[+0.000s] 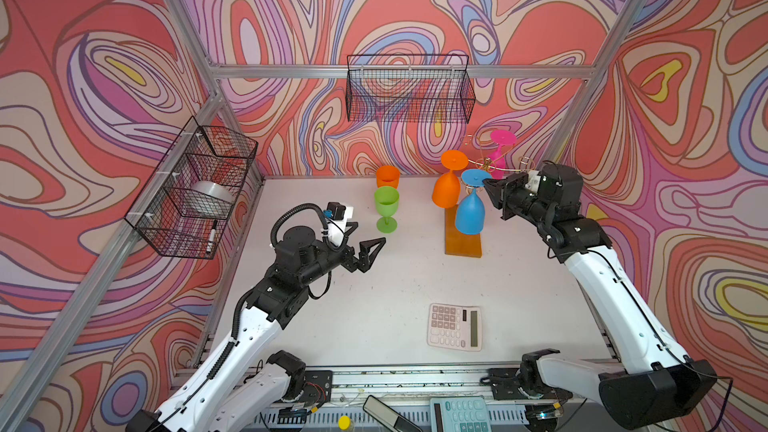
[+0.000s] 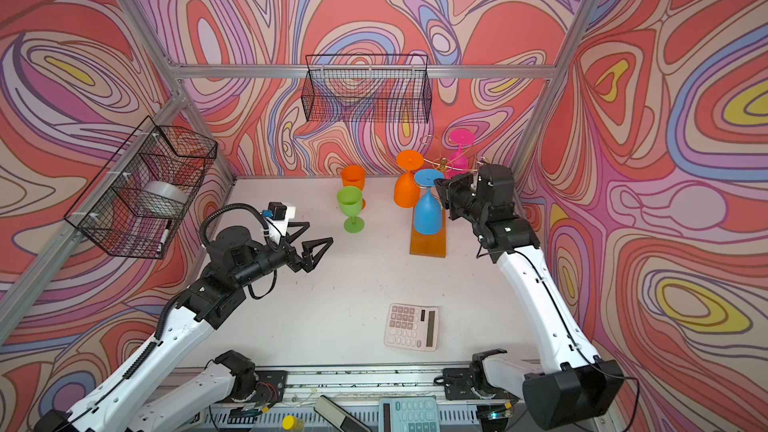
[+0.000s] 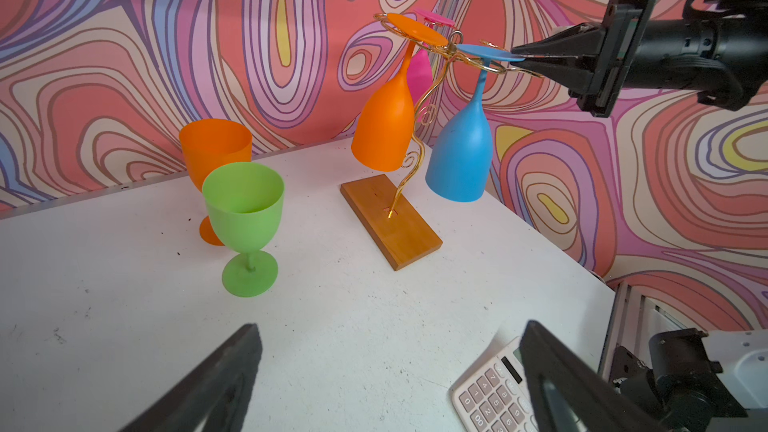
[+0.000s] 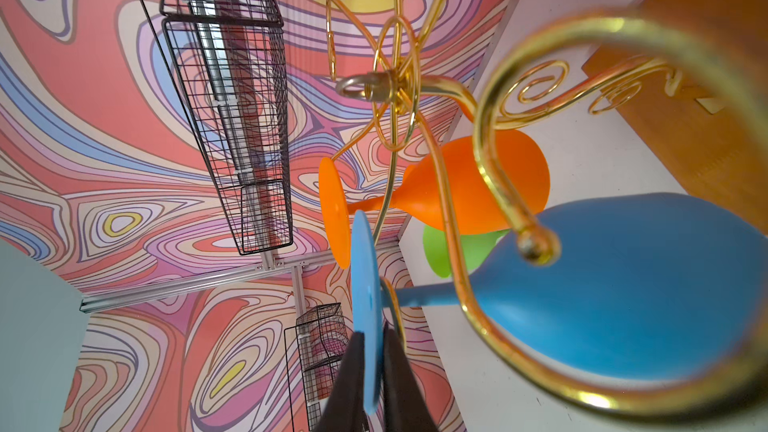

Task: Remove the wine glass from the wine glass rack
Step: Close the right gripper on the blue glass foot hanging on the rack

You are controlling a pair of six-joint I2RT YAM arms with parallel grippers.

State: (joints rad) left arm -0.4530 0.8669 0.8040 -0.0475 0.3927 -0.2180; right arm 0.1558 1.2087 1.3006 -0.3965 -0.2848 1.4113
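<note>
I count five plastic wine glasses. Three hang upside down on the gold wire wine glass rack with the flat orange wood base [image 3: 395, 234]: one blue wine glass [image 3: 459, 155], one orange hanging glass [image 3: 384, 126] and one pink hanging glass [image 1: 500, 147] at the back. Two stand on the white table [image 1: 374, 284]: an orange standing glass [image 3: 214, 147] by the back wall and a green standing glass [image 3: 243, 197] just in front of it.

I see two black wire baskets, one on the back wall [image 1: 409, 89] and one on the left wall [image 1: 195, 189]. There are two calculators, a pale pink one [image 1: 455, 327] on the table and a teal one [image 1: 459, 415] down past the front edge.

My right gripper [image 3: 517, 54] is pinched onto the rim of the blue glass's round foot, one finger on each side. That foot is still sitting on its gold arm, on the side of the rack nearest me.

My left gripper [image 1: 370, 232] has its fingers wide apart, holding nothing, near the green glass.

The rack stands near the back right corner, close to the right wall. The middle of the table is open.
</note>
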